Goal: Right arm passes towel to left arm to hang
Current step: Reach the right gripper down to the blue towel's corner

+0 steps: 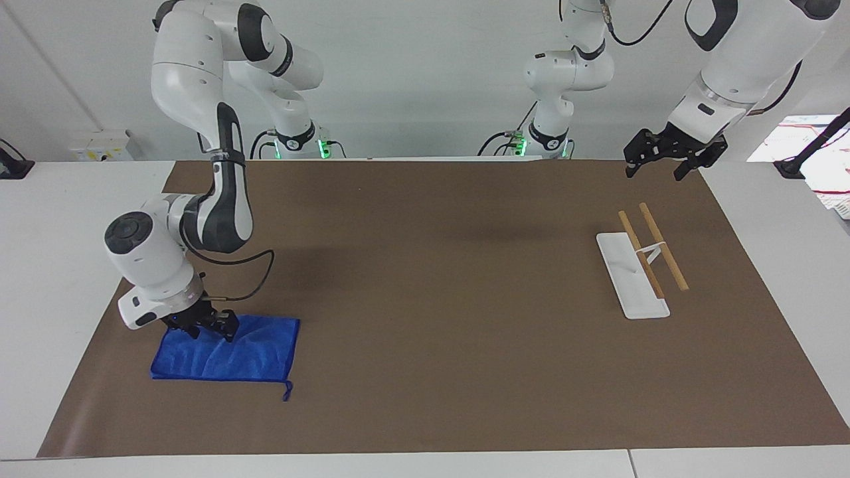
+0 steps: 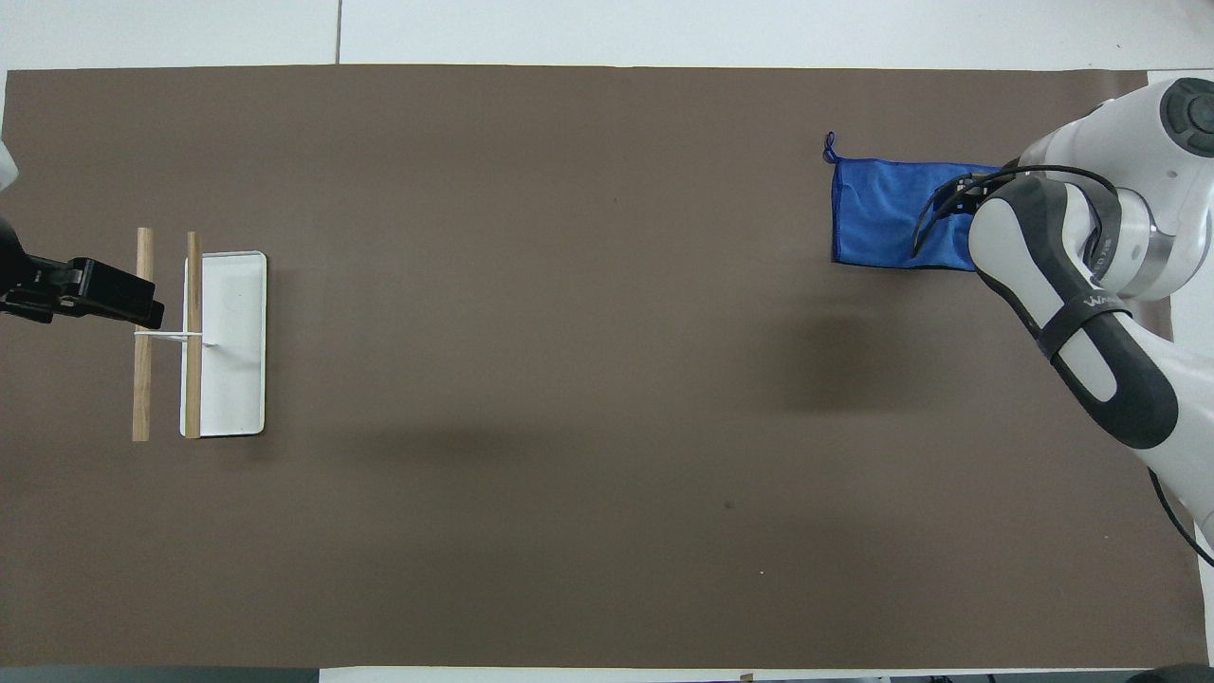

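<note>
Lower left of facing view: right end effector (image 1: 199,326) down on blue towel (image 1: 226,348) lying flat on bench (image 1: 425,372), fingers apart, probably not gripping yet. Upper right: left end effector (image 1: 672,159) open, waiting above rack (image 1: 641,262). Handover, hanging remain.

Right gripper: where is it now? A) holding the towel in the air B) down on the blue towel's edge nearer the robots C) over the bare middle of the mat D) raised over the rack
B: in the facing view the right gripper sits low on the blue towel, which lies flat on the mat, at its edge nearer the robots.
</note>
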### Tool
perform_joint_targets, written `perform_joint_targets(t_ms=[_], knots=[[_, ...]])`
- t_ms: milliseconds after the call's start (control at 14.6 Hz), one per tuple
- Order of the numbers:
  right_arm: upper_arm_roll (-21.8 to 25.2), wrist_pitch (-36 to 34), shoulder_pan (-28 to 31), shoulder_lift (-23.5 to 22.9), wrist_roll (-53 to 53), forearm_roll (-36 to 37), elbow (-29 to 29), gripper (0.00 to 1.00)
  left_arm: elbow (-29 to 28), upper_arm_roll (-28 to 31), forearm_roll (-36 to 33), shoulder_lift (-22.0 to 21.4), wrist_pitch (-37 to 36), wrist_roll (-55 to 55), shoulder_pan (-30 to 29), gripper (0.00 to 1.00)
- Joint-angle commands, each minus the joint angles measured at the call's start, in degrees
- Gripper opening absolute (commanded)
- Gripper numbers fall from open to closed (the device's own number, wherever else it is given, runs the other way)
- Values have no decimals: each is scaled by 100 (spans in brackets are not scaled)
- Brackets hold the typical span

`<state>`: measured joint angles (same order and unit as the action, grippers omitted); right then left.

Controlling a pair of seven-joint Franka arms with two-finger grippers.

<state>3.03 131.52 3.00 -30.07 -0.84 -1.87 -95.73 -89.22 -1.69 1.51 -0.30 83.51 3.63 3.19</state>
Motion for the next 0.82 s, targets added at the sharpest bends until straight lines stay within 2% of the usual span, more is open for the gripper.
perform_joint_targets(t_ms=[0, 412, 481, 687, 756], knots=[[-39, 339, 8, 80, 119, -138, -349, 76, -149, 2, 51, -146, -28, 67, -29, 100], [-48, 770, 8, 159, 145, -208, -780, 73, -149, 11, 51, -146, -28, 67, -29, 100], [-48, 762, 8, 177, 145, -208, -789, 63, -149, 2, 51, -146, -28, 67, -29, 100], [-57, 700, 25, 177, 189, -208, -763, 8, -149, 2, 51, -146, -28, 67, -29, 100], [-66, 665, 25, 168, 189, -208, -746, 0, -149, 2, 51, -146, -28, 67, -29, 100]])
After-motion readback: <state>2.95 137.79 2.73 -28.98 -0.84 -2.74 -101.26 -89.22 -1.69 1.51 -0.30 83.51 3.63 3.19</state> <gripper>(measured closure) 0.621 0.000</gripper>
